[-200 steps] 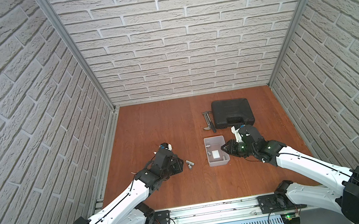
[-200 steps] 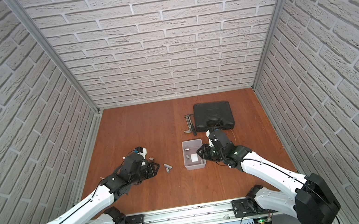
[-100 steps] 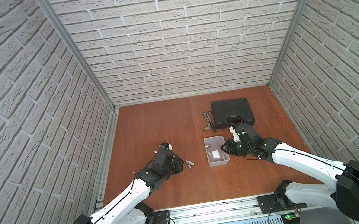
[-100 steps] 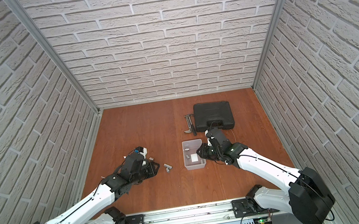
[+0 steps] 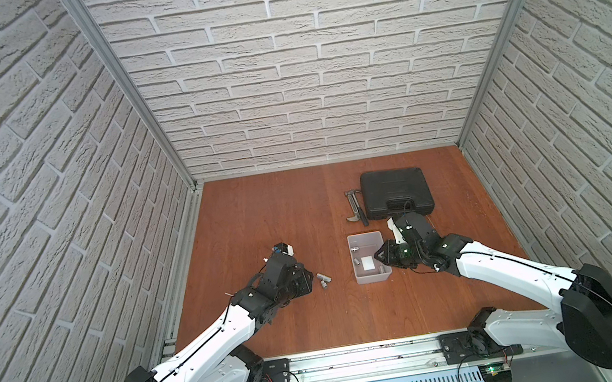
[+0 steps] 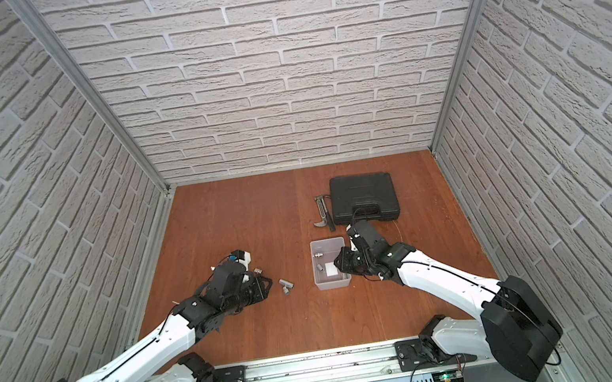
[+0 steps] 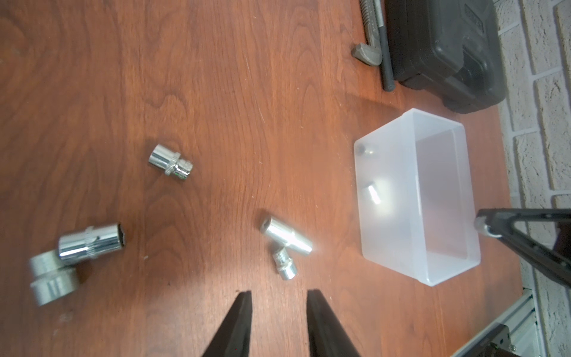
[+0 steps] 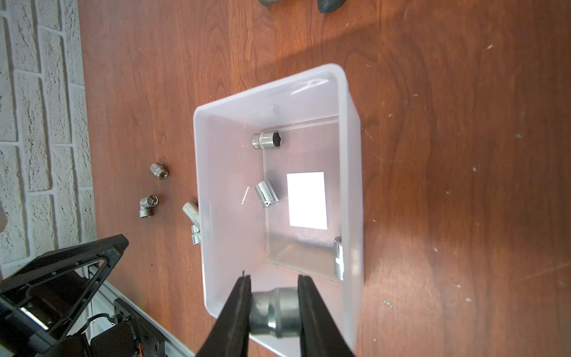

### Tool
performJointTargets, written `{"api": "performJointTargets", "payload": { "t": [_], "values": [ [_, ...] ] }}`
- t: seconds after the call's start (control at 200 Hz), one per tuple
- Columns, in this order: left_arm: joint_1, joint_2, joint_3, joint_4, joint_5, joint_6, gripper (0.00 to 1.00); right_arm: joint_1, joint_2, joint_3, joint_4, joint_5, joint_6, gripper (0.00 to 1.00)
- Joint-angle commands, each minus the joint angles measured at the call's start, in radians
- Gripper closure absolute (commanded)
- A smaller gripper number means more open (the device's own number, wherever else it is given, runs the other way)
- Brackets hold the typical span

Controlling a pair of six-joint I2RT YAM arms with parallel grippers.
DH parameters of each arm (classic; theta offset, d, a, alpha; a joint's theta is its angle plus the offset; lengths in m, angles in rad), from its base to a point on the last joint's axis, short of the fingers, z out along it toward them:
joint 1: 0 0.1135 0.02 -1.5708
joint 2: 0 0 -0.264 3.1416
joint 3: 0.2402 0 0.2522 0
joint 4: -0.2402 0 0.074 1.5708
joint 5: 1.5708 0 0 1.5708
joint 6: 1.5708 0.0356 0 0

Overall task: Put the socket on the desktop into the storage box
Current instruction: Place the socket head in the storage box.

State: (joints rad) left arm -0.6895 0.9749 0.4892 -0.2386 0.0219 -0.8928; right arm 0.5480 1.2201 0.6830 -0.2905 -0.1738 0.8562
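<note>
hovering low over the near end of the storage box with the right gripper, clamped crosswise on the held socket. looks barely past the rim from the wrist view, so letting go here could clip the near wall and bounce the thing back onto the desktop. could also drop onto the three already inside: far socket by the end wall, middle socket beside the white square, side socket tight against the wall. round chrome on translucent plastic, so expect a roll, a clatter, maybe a nudge to the light box.

meanwhile, hanging over the desktop with the left gripper, parted and empty, just short of the long socket and the short socket touching it. pinching either risks flicking its neighbour away, or grabbing both and losing one mid-carry. further off, a lone socket, plus a shiny socket resting against a dull socket. same trouble there. plenty left to clear.
</note>
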Motion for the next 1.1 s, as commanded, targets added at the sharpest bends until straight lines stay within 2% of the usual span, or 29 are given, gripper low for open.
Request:
{"api": "performJointTargets", "payload": {
  "t": [0.0,0.19,0.46,0.74,1.095],
  "values": [
    [-0.005,-0.025,0.005,-0.005,-0.017,0.004,0.64,0.019,0.004,0.039,0.041,0.017,-0.014,0.91],
    [-0.004,-0.043,-0.006,-0.013,-0.023,0.003,0.64,0.044,0.006,0.063,0.027,0.031,-0.02,0.73],
    [-0.004,-0.054,-0.014,-0.023,-0.024,0.003,0.64,0.059,-0.008,0.07,0.015,0.054,-0.019,0.59],
    [-0.005,-0.071,-0.026,-0.033,-0.034,0.001,0.64,0.081,-0.02,0.08,0.017,0.066,-0.024,0.56],
    [-0.004,-0.061,-0.035,-0.02,-0.03,-0.004,0.63,0.152,-0.032,0.103,0.013,0.113,-0.051,0.63]
  ]
}}
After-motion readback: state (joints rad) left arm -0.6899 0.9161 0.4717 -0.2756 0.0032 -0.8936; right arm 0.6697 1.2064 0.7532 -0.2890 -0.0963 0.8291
